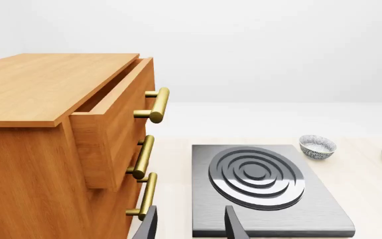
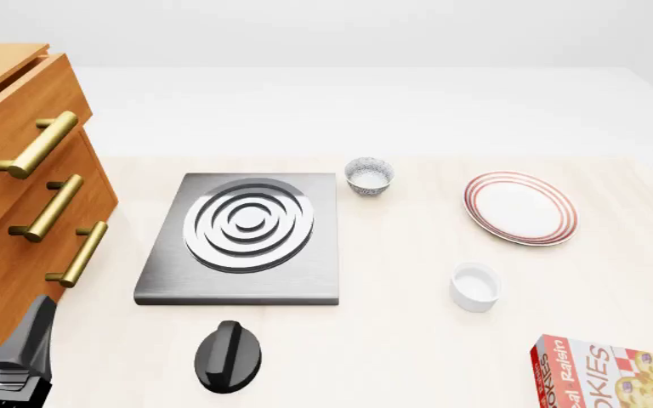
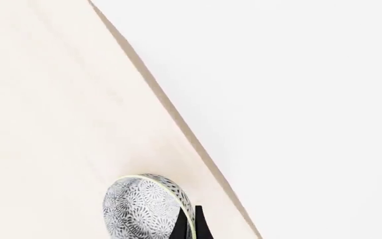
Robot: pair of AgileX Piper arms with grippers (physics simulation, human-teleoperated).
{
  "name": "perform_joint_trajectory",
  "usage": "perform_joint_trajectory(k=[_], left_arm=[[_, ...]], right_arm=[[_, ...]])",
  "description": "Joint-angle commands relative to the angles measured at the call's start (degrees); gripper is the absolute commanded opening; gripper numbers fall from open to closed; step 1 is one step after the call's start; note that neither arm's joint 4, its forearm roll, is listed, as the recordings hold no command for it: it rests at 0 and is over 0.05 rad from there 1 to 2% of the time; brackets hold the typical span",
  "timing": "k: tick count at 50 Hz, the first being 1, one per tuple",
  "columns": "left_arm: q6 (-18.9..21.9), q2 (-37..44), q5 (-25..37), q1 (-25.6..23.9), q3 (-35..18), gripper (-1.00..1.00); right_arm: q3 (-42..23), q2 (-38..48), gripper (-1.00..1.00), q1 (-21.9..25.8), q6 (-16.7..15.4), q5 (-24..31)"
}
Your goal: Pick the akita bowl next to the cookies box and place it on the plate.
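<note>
We see the right jaws clamped on the akita bowl's rim near the table edge, mostly cropped; the left jaws stand open. The front view misses this bowl.

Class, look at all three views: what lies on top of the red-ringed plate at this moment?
Nothing shows on the plate; its white centre is bare. One akita bowl stands apart beside the stove burner. The right wrist view shows another patterned bowl at the right gripper, near the table edge.
</note>
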Motion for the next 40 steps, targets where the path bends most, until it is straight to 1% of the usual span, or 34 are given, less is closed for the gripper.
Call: perform_joint_trajectory(k=[1, 8, 11, 13, 14, 16, 18, 20, 21, 24, 29, 31, 32, 35, 40], left_arm=[[0.0, 0.0, 0.0, 0.0, 0.0, 1.00], [0.0, 0.0, 0.0, 0.0, 0.0, 1.00], [0.0, 0.0, 0.0, 0.0, 0.0, 1.00], [0.0, 0.0, 0.0, 0.0, 0.0, 1.00], [0.0, 0.0, 0.0, 0.0, 0.0, 1.00], [0.0, 0.0, 0.0, 0.0, 0.0, 1.00], [0.0, 0.0, 0.0, 0.0, 0.0, 1.00], [0.0, 0.0, 0.0, 0.0, 0.0, 1.00], [0.0, 0.0, 0.0, 0.0, 0.0, 1.00], [0.0, 0.0, 0.0, 0.0, 0.0, 1.00], [0.0, 0.0, 0.0, 0.0, 0.0, 1.00], [0.0, 0.0, 0.0, 0.0, 0.0, 1.00], [0.0, 0.0, 0.0, 0.0, 0.0, 1.00], [0.0, 0.0, 0.0, 0.0, 0.0, 1.00], [0.0, 0.0, 0.0, 0.0, 0.0, 1.00]], right_arm=[[-1.1, -3.3, -1.00, 4.0, 3.1, 0.0], [-2.2, -4.7, -1.00, 5.8, 4.5, 0.4], [-2.9, -5.1, -1.00, 6.6, 5.9, 0.8], [-3.0, -5.2, -1.00, 6.8, 6.1, 1.1], [-3.1, -5.3, -1.00, 7.4, 7.0, 1.2], [-3.3, -5.5, -1.00, 7.4, 7.2, 1.2], [-3.8, -5.7, -1.00, 8.4, 8.7, 1.4], [-4.1, -5.6, -1.00, 8.3, 8.8, 1.7], [-4.3, -5.6, -1.00, 9.1, 9.9, 1.8], [-4.3, -5.8, -1.00, 9.3, 10.1, 1.9], [-4.3, -6.1, -1.00, 11.2, 13.3, 1.8], [-4.2, -6.2, -1.00, 11.4, 13.7, 1.7], [-4.0, -6.4, -1.00, 12.7, 15.9, 1.6], [-4.1, -6.4, -1.00, 12.6, 15.6, 1.7], [-4.0, -6.4, -1.00, 12.9, 16.9, 1.7]])
